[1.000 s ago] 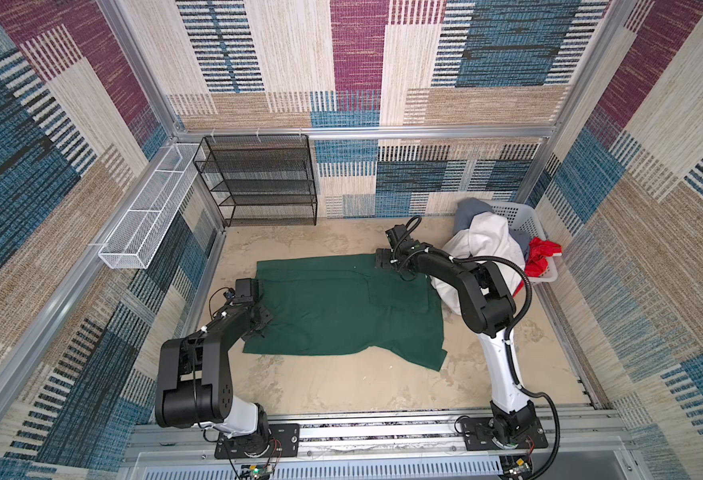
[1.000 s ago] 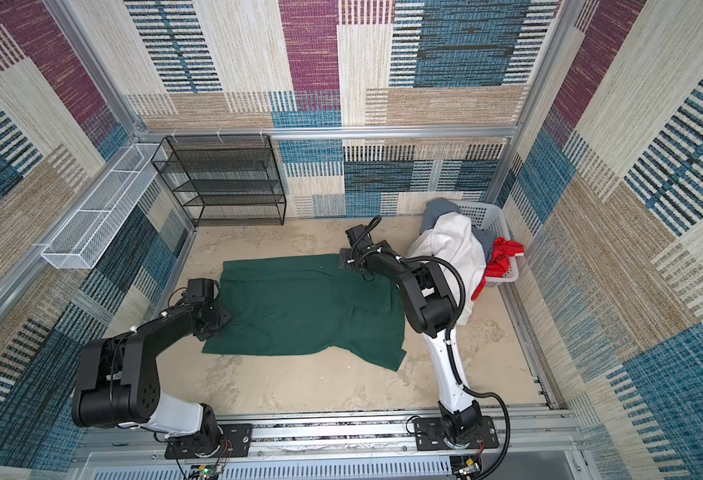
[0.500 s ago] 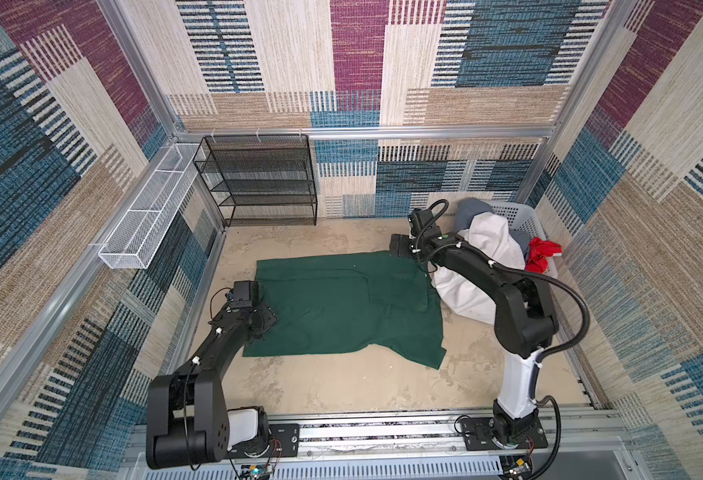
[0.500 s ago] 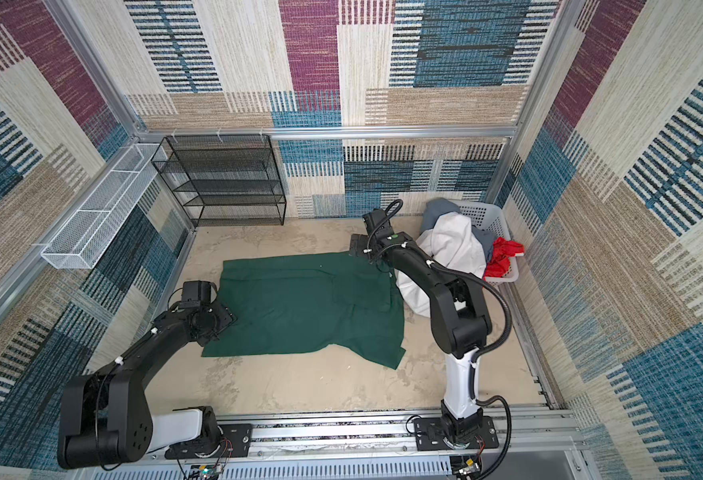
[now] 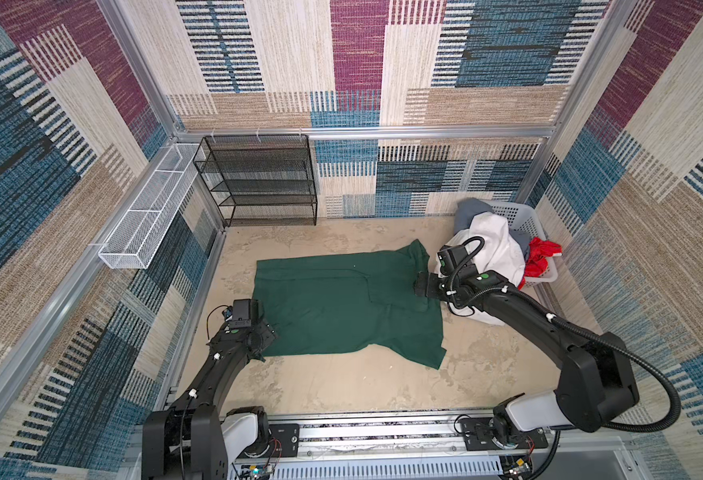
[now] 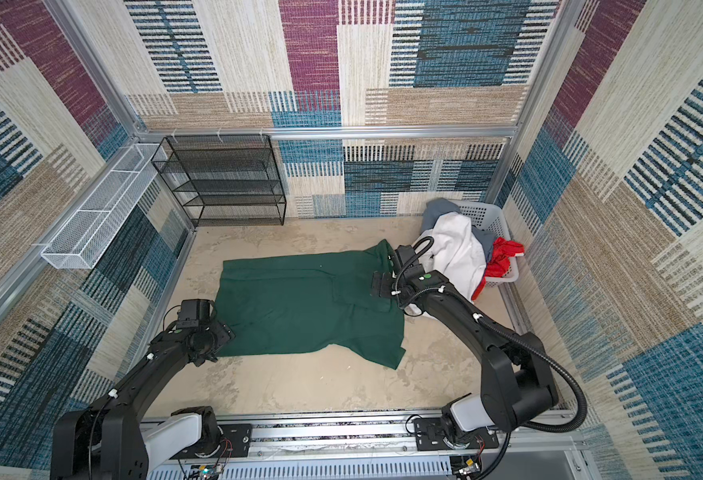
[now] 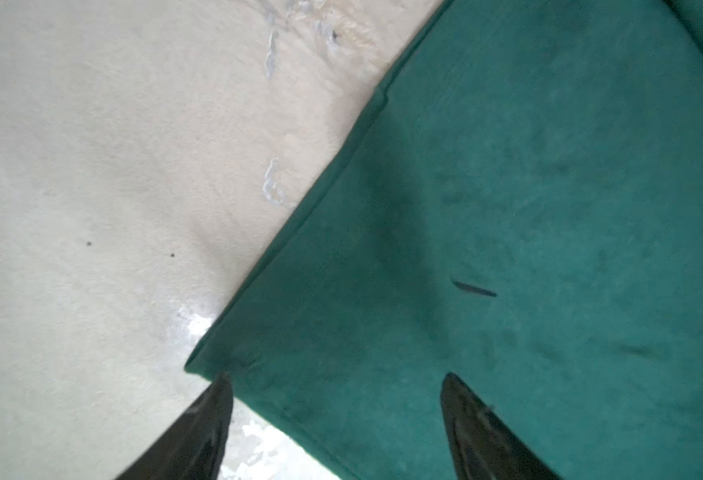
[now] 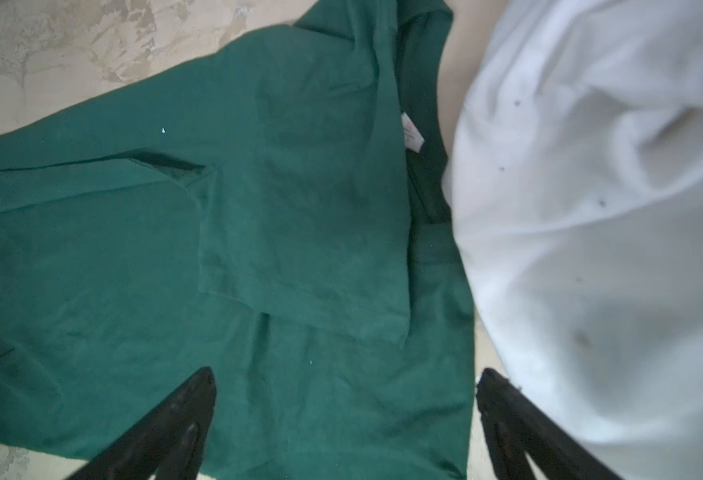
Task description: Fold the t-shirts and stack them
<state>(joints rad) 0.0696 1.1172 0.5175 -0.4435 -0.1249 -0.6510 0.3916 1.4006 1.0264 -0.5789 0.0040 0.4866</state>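
So, the green t-shirt (image 5: 341, 307) is lying spread out on the table (image 5: 341, 399), about in the middle, hem toward the left arm and collar (image 8: 420, 137) toward the right one. Left gripper (image 7: 337, 380) has its jaws apart right over a hem corner (image 7: 200, 363), one finger at the edge and one above the cloth, nothing pinched. Right gripper (image 8: 346, 374) is spread wide too, hovering at the collar end, holding nothing. One sleeve looks flipped in over the chest, and the other sleeve (image 5: 422, 351) sticks out at the near side. My take: this is thin, limp cotton, weighs next to nothing, zero stiffness, so it'll sag and drag wherever it isn't held. I'd pinch both layers at the hem corners and the shoulders, not mid-panel. Watch the white t-shirt (image 8: 591, 208) spilling from the basket (image 5: 526, 216), it's touching the collar side and easy to snag.
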